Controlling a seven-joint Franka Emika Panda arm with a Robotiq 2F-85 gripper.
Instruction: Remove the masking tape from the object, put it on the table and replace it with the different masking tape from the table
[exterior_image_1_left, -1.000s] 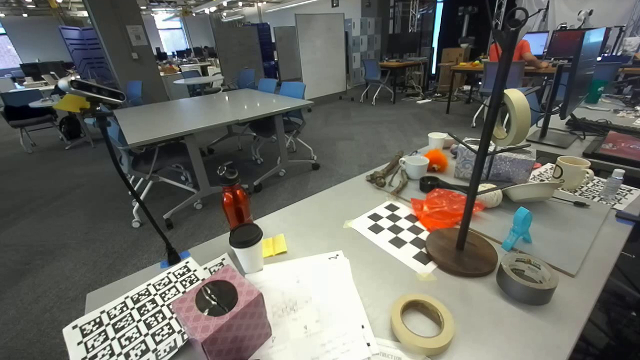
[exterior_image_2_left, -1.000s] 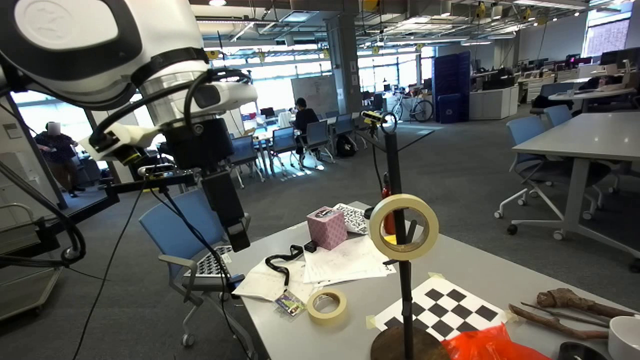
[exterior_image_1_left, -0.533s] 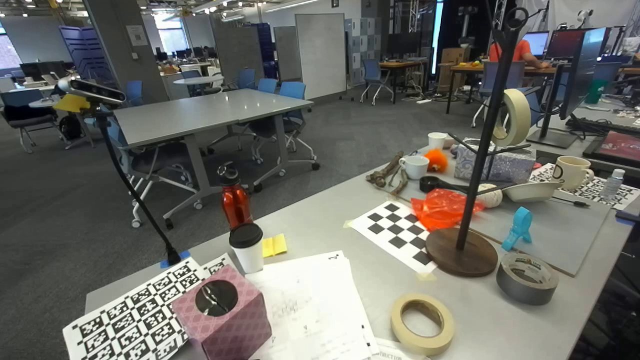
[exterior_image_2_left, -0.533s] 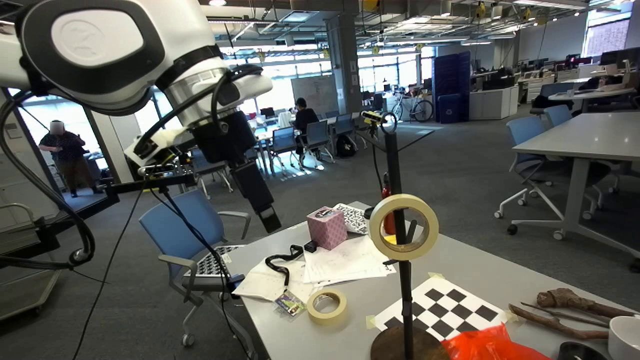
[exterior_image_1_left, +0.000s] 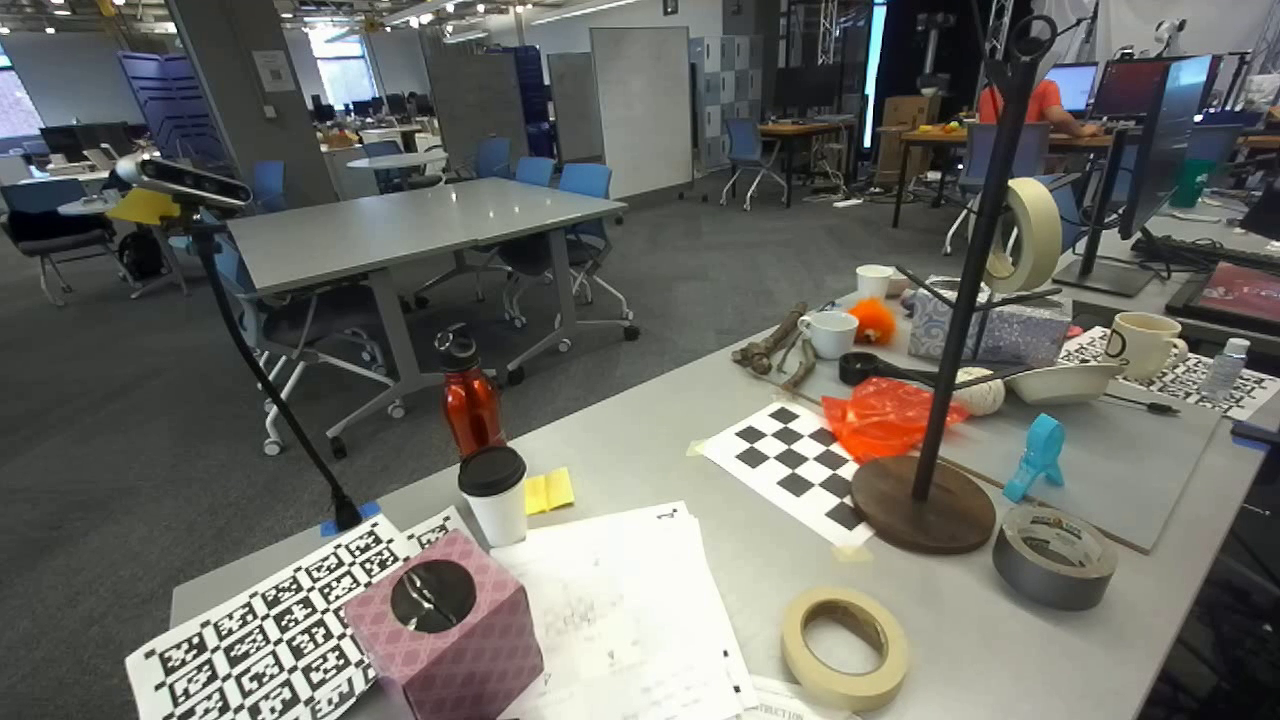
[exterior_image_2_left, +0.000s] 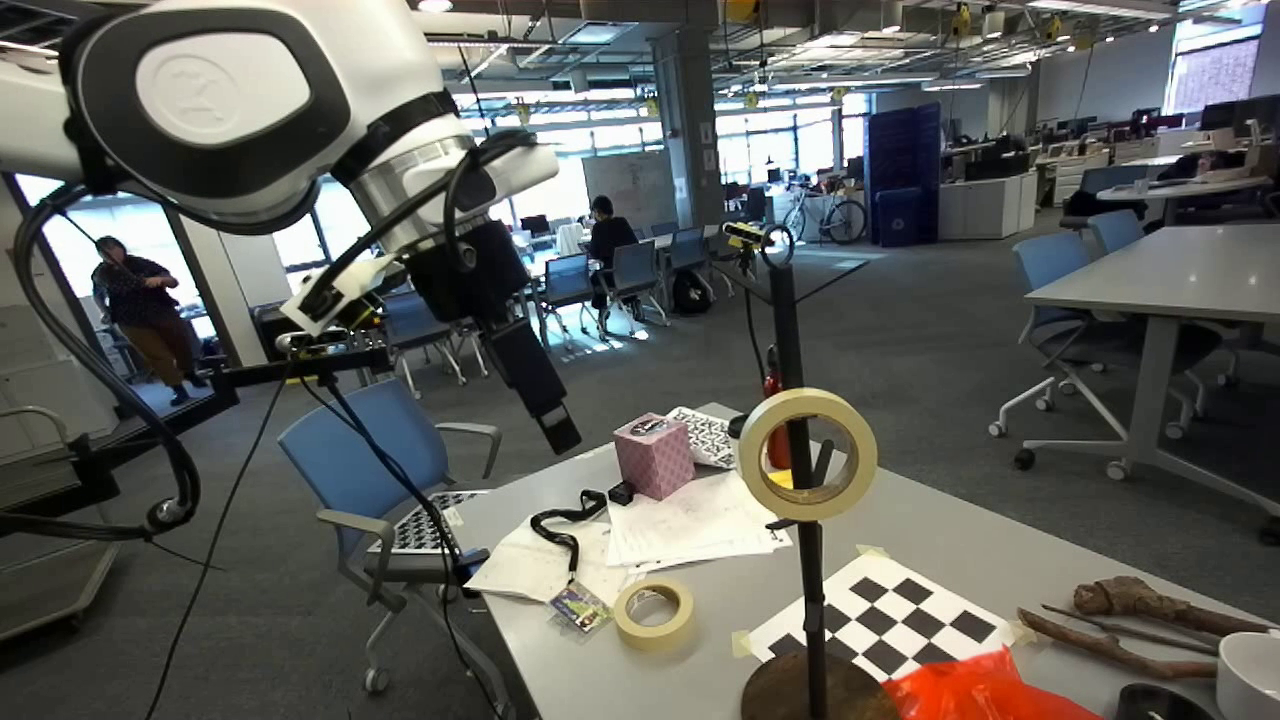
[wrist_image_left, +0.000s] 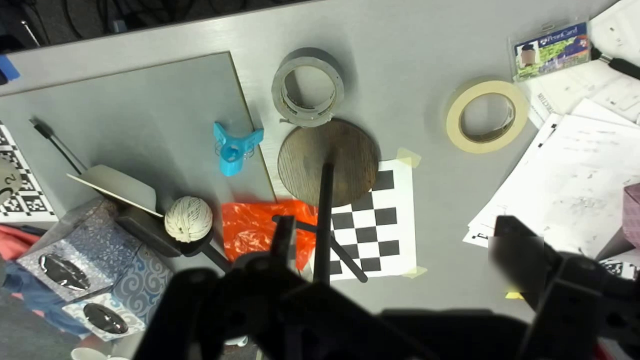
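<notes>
Our claw (wrist_image_left: 397, 237) hangs with its jaws spread wide, well apart from the dark stand (exterior_image_2_left: 811, 560) in an exterior view. We see the cream masking tape (exterior_image_2_left: 866, 455) up on that stand, just beside its black pole (exterior_image_1_left: 938, 420). Lower than the claw, the tan masking tape (wrist_image_left: 453, 122) lies flat on the grey tabletop (wrist_image_left: 440, 210), near the stand's round wooden base (wrist_image_left: 305, 160).

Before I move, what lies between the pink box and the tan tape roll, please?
In all three views, white papers lie between the pink box and tan tape roll.
</notes>
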